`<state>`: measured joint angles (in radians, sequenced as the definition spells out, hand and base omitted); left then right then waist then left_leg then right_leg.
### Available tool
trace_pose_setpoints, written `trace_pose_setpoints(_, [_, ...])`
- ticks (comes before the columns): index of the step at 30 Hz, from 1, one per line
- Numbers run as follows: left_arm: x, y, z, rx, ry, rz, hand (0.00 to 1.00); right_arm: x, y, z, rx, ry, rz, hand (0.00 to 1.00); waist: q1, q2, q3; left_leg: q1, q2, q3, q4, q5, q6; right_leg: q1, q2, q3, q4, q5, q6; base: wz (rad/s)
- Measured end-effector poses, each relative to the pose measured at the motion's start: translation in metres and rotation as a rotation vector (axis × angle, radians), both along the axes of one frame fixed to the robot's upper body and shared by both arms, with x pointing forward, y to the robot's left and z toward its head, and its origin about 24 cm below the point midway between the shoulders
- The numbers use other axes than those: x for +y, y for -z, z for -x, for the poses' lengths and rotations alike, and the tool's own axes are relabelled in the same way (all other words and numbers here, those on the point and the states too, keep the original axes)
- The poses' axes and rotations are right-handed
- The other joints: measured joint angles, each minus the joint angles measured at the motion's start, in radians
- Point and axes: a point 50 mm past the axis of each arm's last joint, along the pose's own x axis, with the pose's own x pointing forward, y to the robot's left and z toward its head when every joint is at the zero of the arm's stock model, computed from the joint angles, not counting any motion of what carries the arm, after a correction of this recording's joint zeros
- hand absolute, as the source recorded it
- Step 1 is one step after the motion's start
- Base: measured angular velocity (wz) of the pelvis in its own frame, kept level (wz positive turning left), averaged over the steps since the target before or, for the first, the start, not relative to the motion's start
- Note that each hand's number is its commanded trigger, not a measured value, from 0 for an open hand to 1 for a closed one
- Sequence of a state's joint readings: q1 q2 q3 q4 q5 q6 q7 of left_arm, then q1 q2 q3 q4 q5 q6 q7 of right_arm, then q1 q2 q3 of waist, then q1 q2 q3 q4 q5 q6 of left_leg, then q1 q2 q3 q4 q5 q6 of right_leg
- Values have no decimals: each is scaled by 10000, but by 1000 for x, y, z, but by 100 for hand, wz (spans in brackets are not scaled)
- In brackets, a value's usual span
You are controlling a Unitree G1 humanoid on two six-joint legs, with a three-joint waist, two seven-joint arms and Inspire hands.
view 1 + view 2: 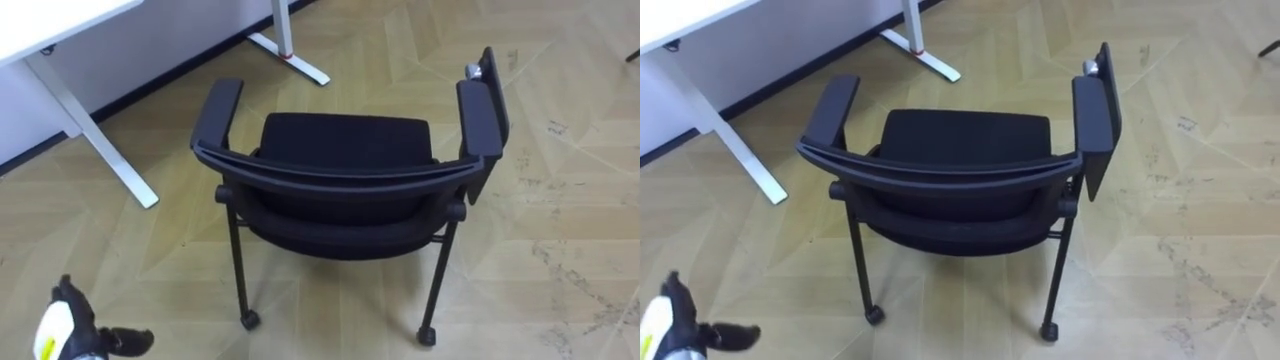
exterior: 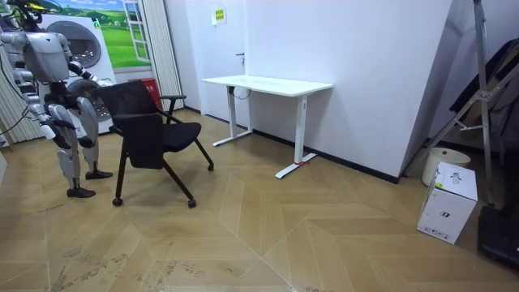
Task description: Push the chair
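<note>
Position: standing on the wood floor (image 1: 560, 250) directly behind the chair (image 1: 340, 190), at the room view's left, facing the room view's right.

Chair:
- Black, with padded seat (image 1: 345, 140), curved backrest (image 1: 330, 178) and two armrests (image 1: 215, 115).
- Upright on all legs, with small casters (image 1: 250, 320) on the two nearer legs.
- Backrest nearest the robot; seat pointing away toward the white tabletop (image 1: 50, 20).
- Flat black panel (image 1: 492, 75) standing on edge along the outer side of the right armrest.
- Apart from the tabletop's white legs, with bare floor between.

Left hand (image 1: 75, 330):
- Low in the lower left corner of the eye views, well apart from the chair.
- Dark fingers spread and relaxed, one pointing up, another pointing right.
- Holding nothing; not touching the backrest or any other part of the chair.

Right hand (image 2: 86, 136):
- Low beside the body in the room view, on the side nearer the camera.
- Too small to read in that view; finger state cannot be told.
- Contact with the chair not determinable.

Surroundings in the room view:
- Tabletop against the white wall, to the right of the chair.
- White box (image 2: 448, 203) on the floor at the far right, well apart from the chair.
</note>
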<state>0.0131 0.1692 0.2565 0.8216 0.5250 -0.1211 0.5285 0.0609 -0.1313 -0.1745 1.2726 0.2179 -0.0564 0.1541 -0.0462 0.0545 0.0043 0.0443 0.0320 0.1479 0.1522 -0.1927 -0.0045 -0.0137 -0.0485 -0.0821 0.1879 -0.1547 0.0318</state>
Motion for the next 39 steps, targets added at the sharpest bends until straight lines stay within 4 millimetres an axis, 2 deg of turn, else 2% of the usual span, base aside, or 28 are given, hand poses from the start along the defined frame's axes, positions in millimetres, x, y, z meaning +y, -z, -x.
trace_pose_setpoints(6, [-11,-26,-26,-1006,1512,-1536,0,0,1,2,101,123,-43,0,-134,12,-3,33,-9,-37,0,0,0,98,-7,-19,-39,0,0,1])
trace_pose_setpoints(12, [-27,-25,-32,-981,2346,-1548,0,0,0,-1,18,69,-53,0,-375,19,-8,130,-8,-77,-1,1,1,190,-4,-19,-36,0,0,0])
trace_pose_setpoints(18, [-34,-24,-34,-638,3212,-2299,0,0,0,-3,-11,68,-53,0,-554,-27,1,129,-14,-79,-2,1,1,169,-6,-13,-28,0,0,0])
trace_pose_setpoints(28, [-48,-24,-38,-387,4416,-3020,0,0,0,-4,-42,106,-60,0,-622,-89,-20,26,-14,-87,1,1,2,111,-10,-26,-67,0,0,0])
trace_pose_setpoints(39, [-56,-48,-53,-1442,4766,-3666,0,2,0,-4,5,2,-64,0,-627,-122,-16,29,-15,-118,7,2,2,158,-10,-42,-139,8,0,0])
